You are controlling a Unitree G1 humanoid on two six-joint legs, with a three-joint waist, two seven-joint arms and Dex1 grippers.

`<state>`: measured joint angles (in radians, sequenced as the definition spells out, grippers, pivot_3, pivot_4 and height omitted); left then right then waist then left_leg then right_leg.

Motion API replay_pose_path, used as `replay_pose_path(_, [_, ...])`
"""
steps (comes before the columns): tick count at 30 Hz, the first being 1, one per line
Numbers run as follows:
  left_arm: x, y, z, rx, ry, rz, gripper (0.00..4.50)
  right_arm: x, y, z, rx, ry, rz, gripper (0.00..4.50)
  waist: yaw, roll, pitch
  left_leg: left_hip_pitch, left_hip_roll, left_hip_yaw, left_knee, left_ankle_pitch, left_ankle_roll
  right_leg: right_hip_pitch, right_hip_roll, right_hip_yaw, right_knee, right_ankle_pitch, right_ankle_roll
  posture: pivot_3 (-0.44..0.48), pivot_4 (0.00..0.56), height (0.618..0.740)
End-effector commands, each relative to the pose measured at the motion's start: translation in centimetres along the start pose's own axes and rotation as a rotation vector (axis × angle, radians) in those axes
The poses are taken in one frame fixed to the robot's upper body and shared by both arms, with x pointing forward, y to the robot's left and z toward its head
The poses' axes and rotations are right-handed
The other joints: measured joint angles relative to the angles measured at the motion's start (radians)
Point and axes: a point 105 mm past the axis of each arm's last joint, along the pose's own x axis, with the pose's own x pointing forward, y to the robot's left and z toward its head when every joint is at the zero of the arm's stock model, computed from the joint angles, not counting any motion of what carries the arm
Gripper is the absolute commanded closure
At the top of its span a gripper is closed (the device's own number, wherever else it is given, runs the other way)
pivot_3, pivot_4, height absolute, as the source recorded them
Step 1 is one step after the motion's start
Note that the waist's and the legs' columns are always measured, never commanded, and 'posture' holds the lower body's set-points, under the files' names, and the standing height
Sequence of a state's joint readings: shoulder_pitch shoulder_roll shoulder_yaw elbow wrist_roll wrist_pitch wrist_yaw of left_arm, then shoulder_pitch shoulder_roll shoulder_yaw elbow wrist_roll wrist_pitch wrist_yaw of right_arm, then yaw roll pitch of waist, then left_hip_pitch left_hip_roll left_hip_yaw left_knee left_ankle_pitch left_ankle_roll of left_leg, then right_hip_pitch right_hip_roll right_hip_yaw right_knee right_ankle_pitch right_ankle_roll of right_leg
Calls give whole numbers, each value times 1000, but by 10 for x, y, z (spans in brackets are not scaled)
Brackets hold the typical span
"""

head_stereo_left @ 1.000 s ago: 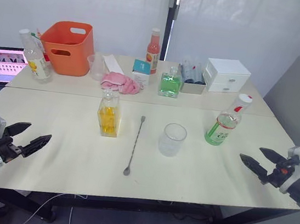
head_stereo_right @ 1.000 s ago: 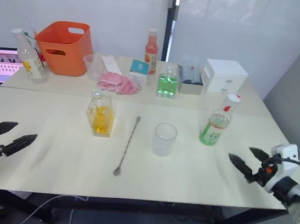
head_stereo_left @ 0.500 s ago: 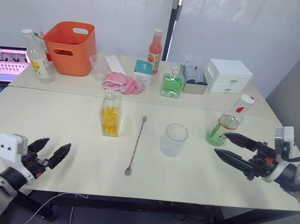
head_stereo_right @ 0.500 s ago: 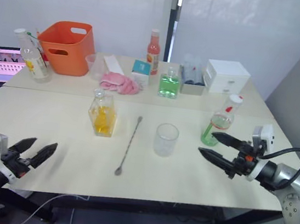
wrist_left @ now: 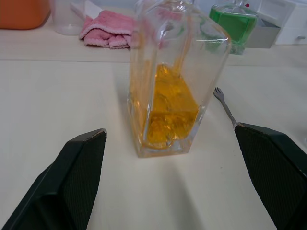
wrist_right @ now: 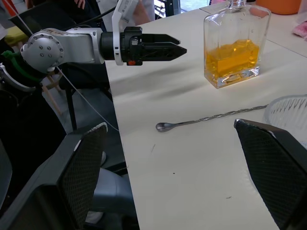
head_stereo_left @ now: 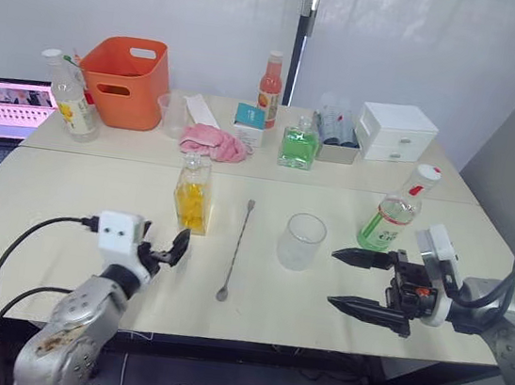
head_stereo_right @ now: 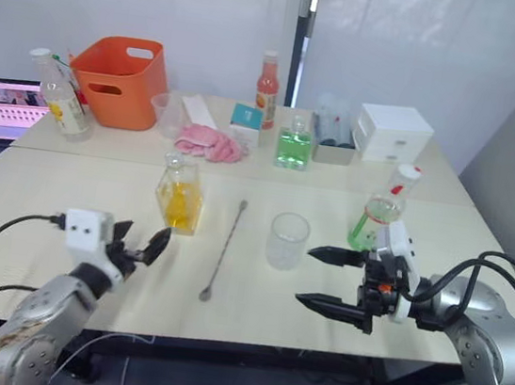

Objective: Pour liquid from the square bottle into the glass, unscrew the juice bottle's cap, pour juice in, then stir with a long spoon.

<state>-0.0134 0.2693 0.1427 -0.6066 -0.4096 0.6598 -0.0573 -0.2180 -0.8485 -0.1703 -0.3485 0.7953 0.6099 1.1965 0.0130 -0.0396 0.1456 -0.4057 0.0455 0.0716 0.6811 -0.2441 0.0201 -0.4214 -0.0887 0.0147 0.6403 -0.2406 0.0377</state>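
— Two grippers sit low in the head view. How do they stand?

— Both spread wide, nothing between the fingers. The left gripper [head_stereo_left: 172,249] is at lower left of the frame, just below the square bottle [head_stereo_left: 192,195] and pointing up toward it, not touching. The right gripper [head_stereo_left: 352,281] is at lower right, its two black fingers aimed toward frame centre, one above the other, with the glass [head_stereo_left: 300,241] just up and left of their tips.

— Where are the task's things?

— The square bottle stands upright near the middle of the table [head_stereo_left: 86,198], yellow-orange liquid in its lower part. The long spoon [head_stereo_left: 234,249] lies flat just right of it, running from the centre down toward the frame's lower edge, bowl at the lower end. The glass stands upright right of the spoon, apart from it. The juice bottle [head_stereo_left: 390,218] stands at right of the frame, tilted a little in the picture, its cap [head_stereo_left: 423,172] on the neck.

— And the wrist cameras?

— The left wrist view shows the square bottle close and centred between the parted fingers [wrist_left: 72,177]. The right wrist view shows the spoon, the bottle and the left gripper beyond its own open fingers.

— Anything behind?

— Along the top of the frame: an orange basket [head_stereo_left: 128,82], a pink cloth [head_stereo_left: 212,141], a square bottle of green liquid [head_stereo_left: 297,145], a tall orange-red bottle [head_stereo_left: 271,79], a white drawer box [head_stereo_left: 397,132], and a laptop [head_stereo_left: 4,112] at the left edge.
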Motion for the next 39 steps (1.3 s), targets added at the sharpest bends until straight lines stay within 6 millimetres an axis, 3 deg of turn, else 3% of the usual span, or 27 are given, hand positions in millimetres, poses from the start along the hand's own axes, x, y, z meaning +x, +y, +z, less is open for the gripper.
replay_pose_path(1, [10,-15,17,50,-52,18,8,0,-1,8,-53,-16,-11,0,0,0,0,0,0,0,0,0,0,0,0,0,0,0,0,0,150,715])
replay_pose_path(7, [32,-27,24,117,-65,58,8,0,-2,10,-60,-24,-27,0,0,0,0,0,-1,-1,0,0,0,0,0,0,0,0,0,0,150,715])
replay_pose_path(23, [81,-25,24,158,-19,121,8,-1,2,12,-66,-36,-77,0,2,-1,1,-1,-2,-3,0,0,0,0,0,-1,0,0,1,0,150,715])
replay_pose_path(28, [86,-25,26,178,-34,125,8,-1,2,12,-66,-38,-85,0,0,-1,1,-2,-2,-3,0,0,0,0,0,-1,0,1,1,0,150,715])
replay_pose_path(34, [88,-25,34,188,-69,115,1699,-1,2,11,-62,-32,-102,0,4,-1,1,-2,-3,-3,1,0,0,0,-1,-1,0,1,1,0,150,715])
replay_pose_path(39, [88,-13,40,204,-94,128,1697,-2,1,8,-58,-29,-122,0,5,-1,1,-2,-3,-4,1,0,0,0,-1,-2,0,1,1,0,150,715])
